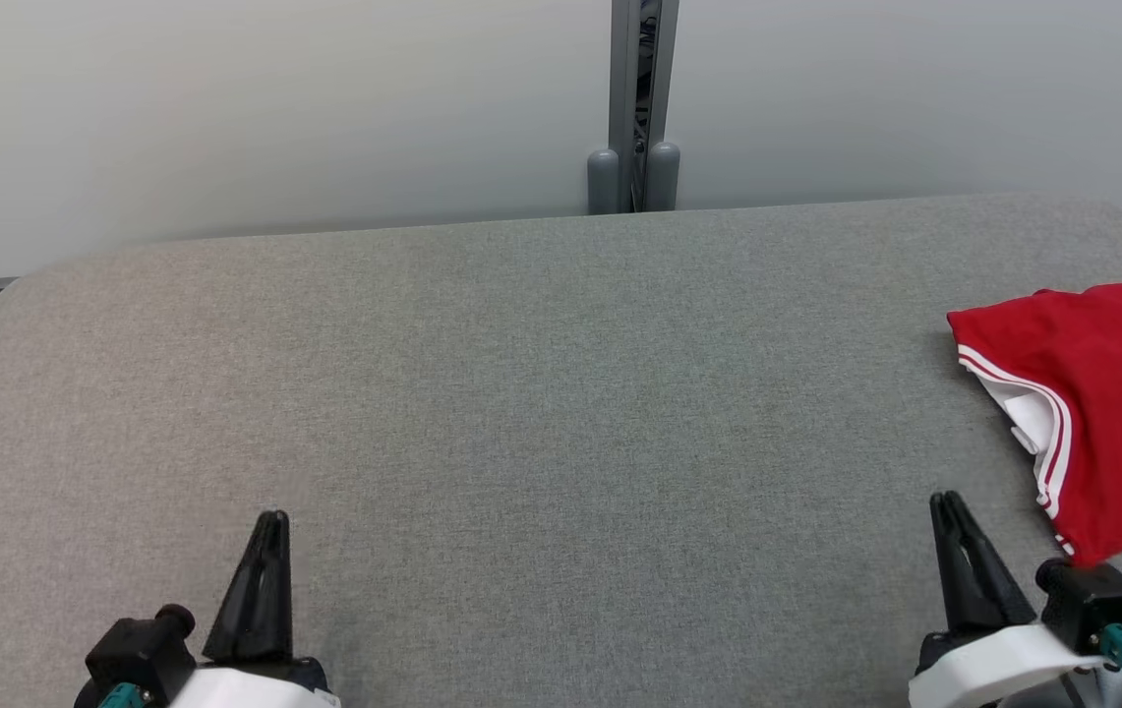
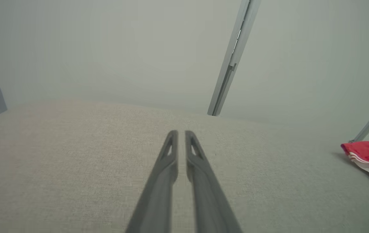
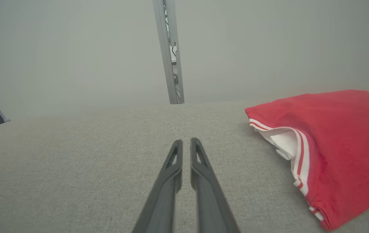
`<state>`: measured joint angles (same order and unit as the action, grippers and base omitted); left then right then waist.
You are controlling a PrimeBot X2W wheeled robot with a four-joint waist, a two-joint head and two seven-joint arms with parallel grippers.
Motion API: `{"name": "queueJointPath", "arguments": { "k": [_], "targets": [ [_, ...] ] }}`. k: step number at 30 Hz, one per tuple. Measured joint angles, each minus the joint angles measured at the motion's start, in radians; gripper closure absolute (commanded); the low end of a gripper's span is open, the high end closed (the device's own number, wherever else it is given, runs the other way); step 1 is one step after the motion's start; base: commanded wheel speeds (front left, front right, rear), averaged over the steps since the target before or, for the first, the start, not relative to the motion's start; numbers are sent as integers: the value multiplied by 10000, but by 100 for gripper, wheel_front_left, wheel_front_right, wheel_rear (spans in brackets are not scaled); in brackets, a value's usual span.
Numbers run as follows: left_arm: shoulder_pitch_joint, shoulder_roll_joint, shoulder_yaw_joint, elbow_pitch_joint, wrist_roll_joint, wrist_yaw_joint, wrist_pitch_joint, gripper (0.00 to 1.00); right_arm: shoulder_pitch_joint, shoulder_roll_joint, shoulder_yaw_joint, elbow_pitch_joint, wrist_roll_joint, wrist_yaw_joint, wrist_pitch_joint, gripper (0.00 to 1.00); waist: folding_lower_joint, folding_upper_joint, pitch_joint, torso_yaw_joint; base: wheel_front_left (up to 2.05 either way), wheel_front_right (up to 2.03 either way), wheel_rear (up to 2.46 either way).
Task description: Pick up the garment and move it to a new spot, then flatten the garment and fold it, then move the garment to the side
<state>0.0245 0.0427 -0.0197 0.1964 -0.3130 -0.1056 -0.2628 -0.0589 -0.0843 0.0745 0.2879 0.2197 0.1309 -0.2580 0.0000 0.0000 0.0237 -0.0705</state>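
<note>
- Your left end effector (image 1: 272,518) sits near the near edge of the grey fabric-covered counter (image 1: 561,393), towards its left corner, with its fingers pointing at the far edge.
- In the left wrist view, the two long dark fingers of that end effector (image 2: 181,132) are drawn almost together. You can see a thin slit of counter between them, and nothing is gripped in it.
- Your right end effector (image 1: 944,500) sits near the near edge towards the right corner, also pointing at the far edge.
- In the right wrist view, its fingers (image 3: 186,140) stand just as close. Only a narrow slit of bare counter shows between them, and they hold nothing.
- The folded red garment with white-and-red striped trim (image 1: 1111,393) lies flat at the right edge of the counter.
- The garment's nearest corner is just beside your right end effector, but the fingertips are apart from the cloth.
- In the right wrist view, the garment (image 3: 339,129) lies to the right of the fingers, with its white inner layer showing at the striped opening.
- From the left wrist, the garment (image 2: 368,150) is well apart, at the far right.
- A grey upright post (image 1: 641,98) stands behind the middle of the far edge.
</note>
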Motion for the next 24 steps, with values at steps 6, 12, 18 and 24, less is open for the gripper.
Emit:
{"name": "queueJointPath", "arguments": {
  "k": [6, 12, 18, 24],
  "targets": [
    [159, -52, -159, 257, -673, 10, 0, 100, 81, 25, -391, 474, 579, 0, 625, 100, 0, 0, -2, 23, 0, 0, 0],
    [21, -46, -372, 366, -1781, 10, 0, 100, -312, -211, -1055, 830, 1569, 0, 1473, 100, 0, 0, -5, 57, 0, 0, 0],
    [-268, -44, -585, 487, -2805, 8, 0, 100, -656, -422, -1647, 1168, 2510, 0, 2234, 100, 0, 0, -8, 91, 0, 0, 0],
    [-501, -38, -773, 614, -3779, -2, 0, 100, -1005, -608, -2176, 1486, 3413, -2, 2947, 100, 0, 0, -11, 124, 0, 0, 0]
  ]
}}
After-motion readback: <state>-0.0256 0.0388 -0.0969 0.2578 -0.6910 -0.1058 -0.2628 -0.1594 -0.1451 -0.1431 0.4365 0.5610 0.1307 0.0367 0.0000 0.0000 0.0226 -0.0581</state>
